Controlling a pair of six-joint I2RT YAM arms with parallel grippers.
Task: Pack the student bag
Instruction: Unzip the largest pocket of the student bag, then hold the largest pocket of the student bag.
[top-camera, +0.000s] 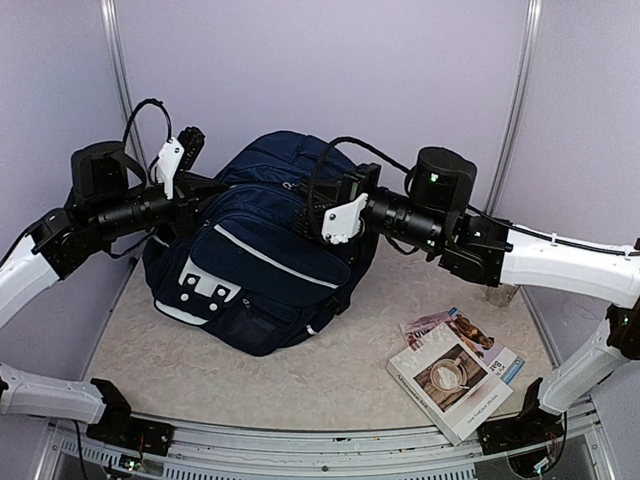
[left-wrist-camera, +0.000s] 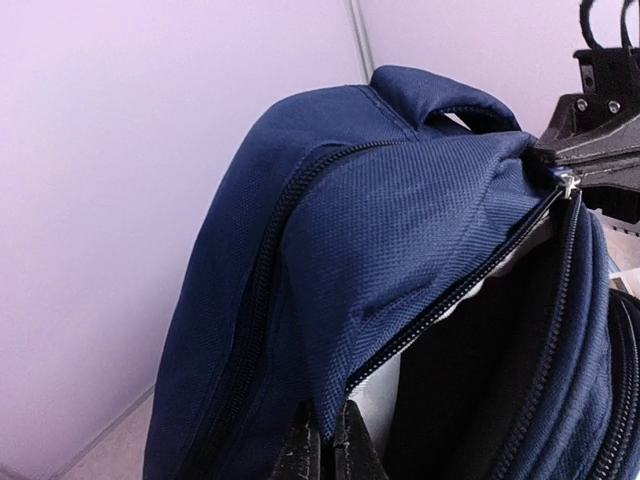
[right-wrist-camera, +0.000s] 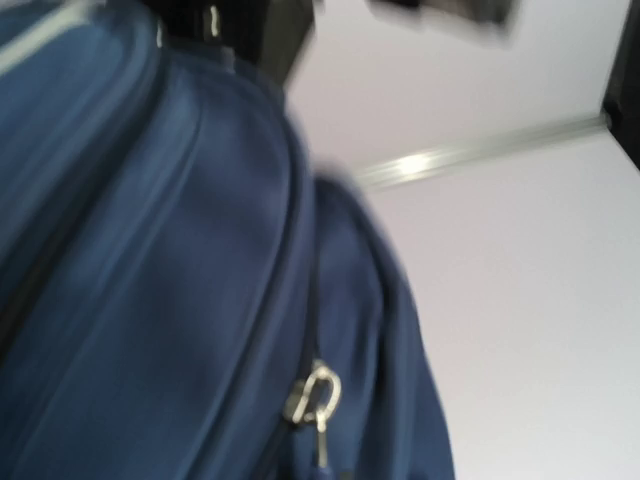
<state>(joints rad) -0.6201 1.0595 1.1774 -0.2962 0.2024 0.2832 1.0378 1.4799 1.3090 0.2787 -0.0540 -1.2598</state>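
Bag lay mid-table, front pockets up, top end towards the rear wall.

Left gripper: fingers pressed together, pinching the lip of the main flap low on the zip line.

Right gripper: also pressed together, at the upper end of the same zip, right by the slider. We judged it to be pinching the zip's pull tab there, though its own camera was too blurred to confirm this.

We read the two grips as a pair, the left steadying the cloth by the zip while the right drew the zip by its pull tab. The mouth showed as a narrow dark wedge.

Book lay flat at front right, well apart from the bag and near the right arm's base, touched by neither gripper. It was probably the item to pack.

Room for moving:
- Both grippers were occupied, so one would have to let go to fetch the book, and we expected the mouth to sag when it did.
- The rear wall stood near the bag's top and the left arm sat near the side wall, so there was little room on either side.
- Bare table between bag and book offered the open path.
- The book lay close to the front edge, leaving little margin for a low approach from that side.
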